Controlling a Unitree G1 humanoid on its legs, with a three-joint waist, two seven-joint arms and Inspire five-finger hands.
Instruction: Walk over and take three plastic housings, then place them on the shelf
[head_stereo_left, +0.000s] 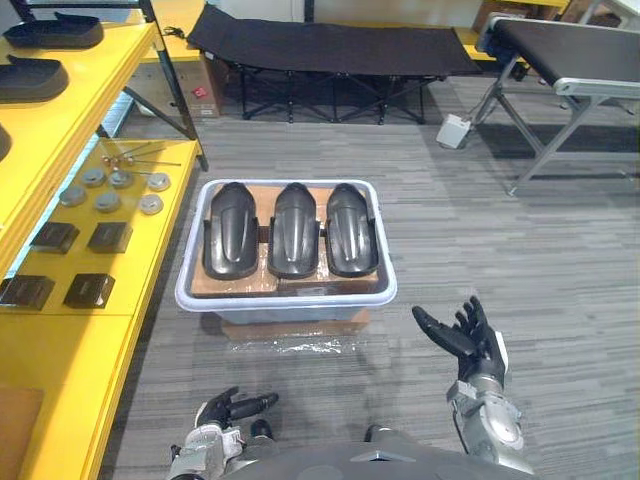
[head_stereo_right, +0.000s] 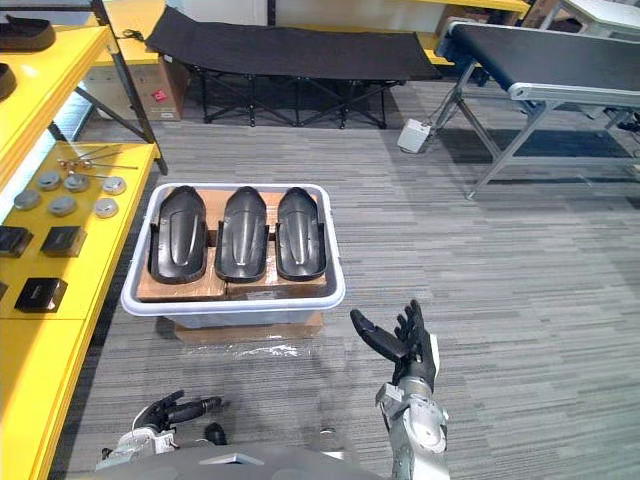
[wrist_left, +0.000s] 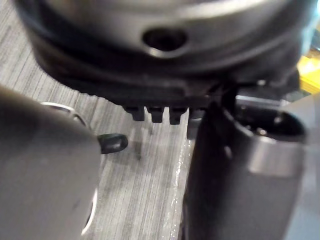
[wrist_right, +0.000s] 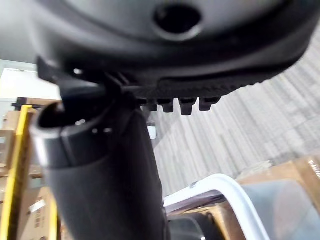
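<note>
Three dark plastic housings lie side by side in a white bin (head_stereo_left: 190, 296) on the floor: a left one (head_stereo_left: 230, 229), a middle one (head_stereo_left: 295, 229) and a right one (head_stereo_left: 352, 228). They rest on brown cardboard inside the bin. My right hand (head_stereo_left: 462, 336) is raised to the right of the bin's near corner, open, holding nothing. My left hand (head_stereo_left: 232, 409) hangs low before the bin's near side, fingers loosely stretched and empty. The yellow shelf (head_stereo_left: 150, 250) stands to the left of the bin.
On the shelf lie several round metal discs (head_stereo_left: 107, 202) and dark square blocks (head_stereo_left: 88, 290); more dark housings (head_stereo_left: 55, 32) sit on its upper level. A black cot (head_stereo_left: 330, 45) and a conveyor (head_stereo_left: 570, 50) stand at the back. Grey carpet lies right of the bin.
</note>
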